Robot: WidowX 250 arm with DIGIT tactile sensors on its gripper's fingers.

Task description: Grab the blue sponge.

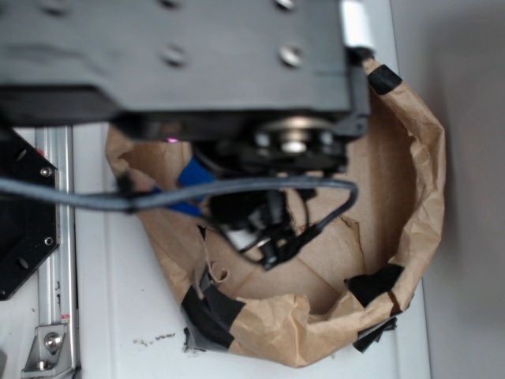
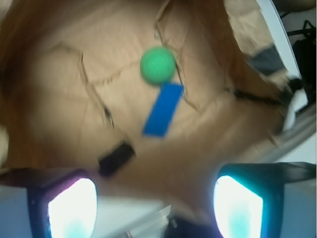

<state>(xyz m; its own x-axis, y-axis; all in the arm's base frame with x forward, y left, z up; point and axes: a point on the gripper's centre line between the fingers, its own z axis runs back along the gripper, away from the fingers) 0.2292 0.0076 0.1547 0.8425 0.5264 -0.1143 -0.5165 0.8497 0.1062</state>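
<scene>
While fingers [image 2: 156, 208] spread wide, empty, blue sponge [image 2: 163, 109]: flat bright rect. block, end touching green ball [image 2: 158, 65].

A white counter [image 1: 118, 316] carried a crumpled brown paper nest [image 1: 418, 197], its raised rim patched with strips of black tape [image 1: 209, 308]. An aluminium rail [image 1: 55, 260] ran along the counter's left side, just beside the paper. On the paper floor, the wrist view showed the blue sponge [image 2: 163, 109] lying flat, one short end touching a green ball [image 2: 157, 65], with a tape piece [image 2: 116, 157] nearby.
</scene>
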